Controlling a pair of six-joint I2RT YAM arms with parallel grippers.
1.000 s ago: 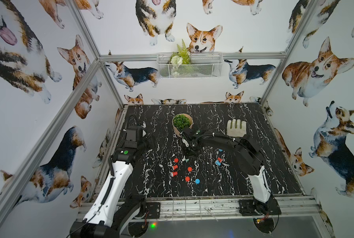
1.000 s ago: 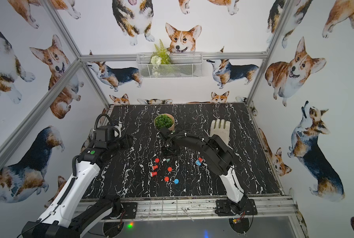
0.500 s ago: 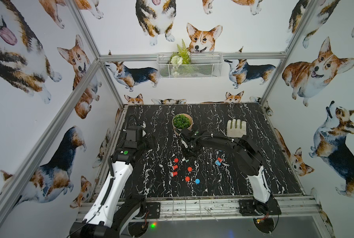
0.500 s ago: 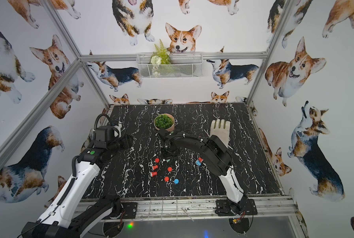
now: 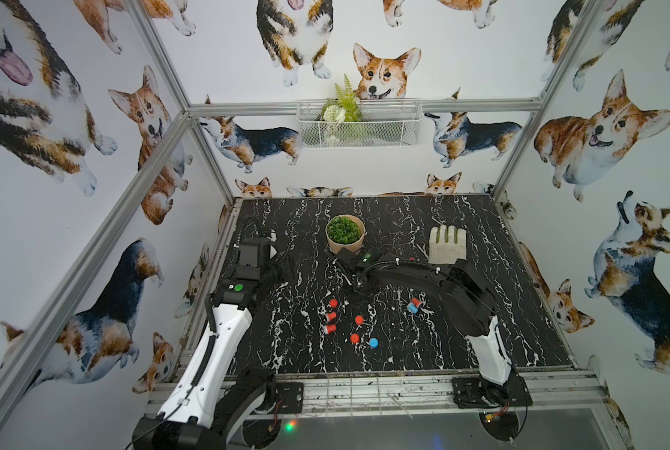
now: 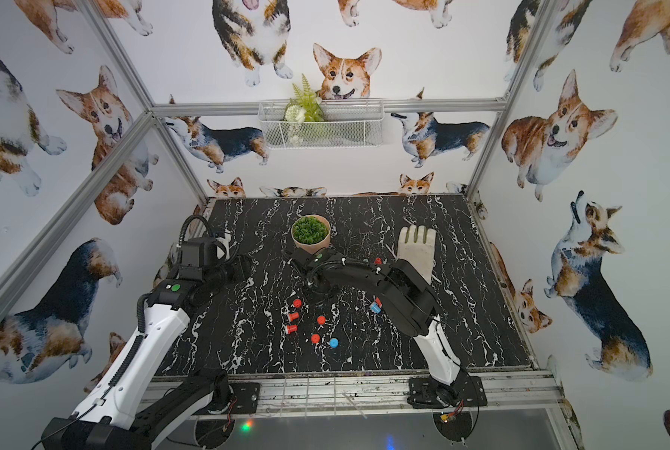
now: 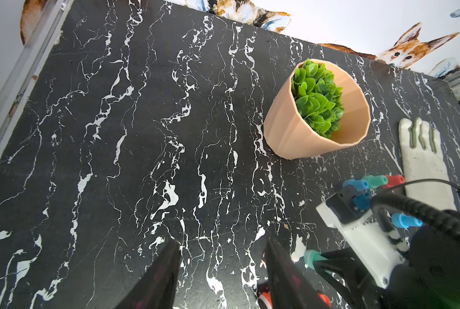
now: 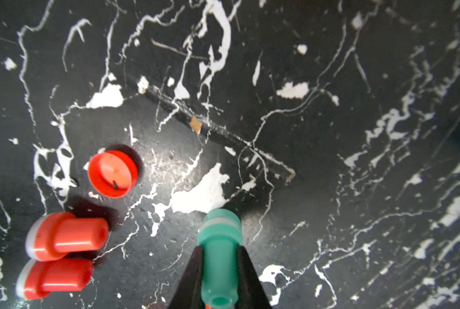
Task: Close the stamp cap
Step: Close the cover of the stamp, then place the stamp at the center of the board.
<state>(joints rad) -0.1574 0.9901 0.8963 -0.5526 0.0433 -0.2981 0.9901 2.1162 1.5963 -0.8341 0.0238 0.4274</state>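
My right gripper (image 8: 219,267) is shut on the narrow handle of a teal stamp (image 8: 219,248). The stamp's wide end points down at the black marble table (image 8: 330,80). A teal cap (image 8: 220,215) sits on that end, and a white band shows above it. In both top views the right gripper (image 5: 358,287) hangs low over mid-table. The teal stamp (image 7: 311,257) also shows in the left wrist view. My left gripper (image 7: 223,256) is open over bare table at the left, also visible in a top view (image 5: 284,269).
A loose red cap (image 8: 112,174) and two lying red stamps (image 8: 65,235) sit beside the teal stamp. More red and blue stamps (image 5: 354,338) lie nearer the front. A potted plant (image 5: 345,233) and a white hand model (image 5: 447,243) stand at the back.
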